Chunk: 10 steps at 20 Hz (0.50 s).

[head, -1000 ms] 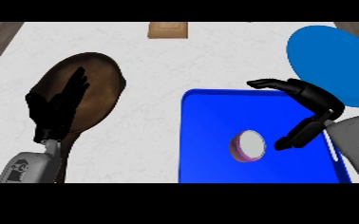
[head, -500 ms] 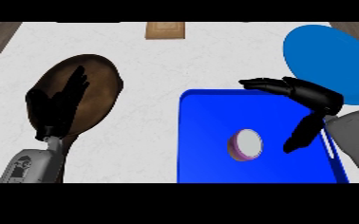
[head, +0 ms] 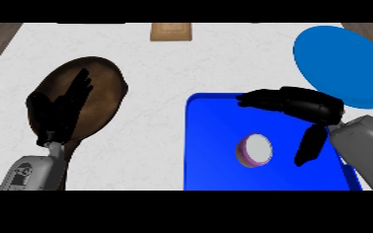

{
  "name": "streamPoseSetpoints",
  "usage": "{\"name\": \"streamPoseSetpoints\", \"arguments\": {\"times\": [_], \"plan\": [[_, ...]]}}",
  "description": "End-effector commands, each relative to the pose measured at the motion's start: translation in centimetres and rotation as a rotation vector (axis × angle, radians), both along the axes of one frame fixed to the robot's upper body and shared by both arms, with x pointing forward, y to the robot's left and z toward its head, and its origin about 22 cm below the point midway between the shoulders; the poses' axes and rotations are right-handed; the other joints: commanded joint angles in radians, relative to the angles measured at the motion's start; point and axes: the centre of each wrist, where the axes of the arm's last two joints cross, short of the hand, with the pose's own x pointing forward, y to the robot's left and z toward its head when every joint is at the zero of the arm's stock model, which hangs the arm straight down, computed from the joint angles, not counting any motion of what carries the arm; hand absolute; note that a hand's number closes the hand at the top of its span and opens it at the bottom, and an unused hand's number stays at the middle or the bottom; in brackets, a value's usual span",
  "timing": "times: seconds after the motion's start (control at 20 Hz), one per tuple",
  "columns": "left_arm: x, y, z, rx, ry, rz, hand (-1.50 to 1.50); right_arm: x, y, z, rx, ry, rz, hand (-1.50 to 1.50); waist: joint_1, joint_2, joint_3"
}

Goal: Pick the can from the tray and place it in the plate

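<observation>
Right robot hand [head: 302, 106] over the blue tray [head: 218, 143], spread wide: fingers stretched left across the tray's far part, thumb hanging down just right of the can [head: 255, 150]. Holds nothing; a gap shows between thumb and can. The can sits upright in the tray's middle, pale top with a purple rim, seen from above, so its height is not readable.

Step, by my read: pre-grasp approach, pick not yet made. Next move calls for bringing the hand lower and left so the can lies between fingers and thumb, closing round it, lifting clear of the tray wall, then carrying to the plate.

One candidate plate: a blue plate [head: 336, 64] beyond the tray at the right, near the right hand; a brown pan [head: 102, 86] at the left.

Left robot hand [head: 58, 108] rests open over the brown pan, fingers up, covering part of it.

White counter [head: 182, 69] under it all; a small tan block [head: 172, 31] at the far edge, cut off, unclear what it is. Blue plate's right side runs out of view; tray's near edge and right corner are also cropped.
</observation>
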Motion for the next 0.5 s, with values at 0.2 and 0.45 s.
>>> {"name": "streamPoseSetpoints", "arguments": {"times": [0.2,0.45], "plan": [[-0.5,2.0,-0.1,0.005,-0.022,0.013,0.00,-1.5,2.7,-0.5,-0.196,-0.053,0.038,-1.50,0.002,0.000,0.000],[-0.5,0.0,-0.4,0.001,0.002,0.001,0.00,-2.3,4.3,1.1,-0.265,-0.061,0.052,-1.50,-0.003,-0.002,0.000]]}}
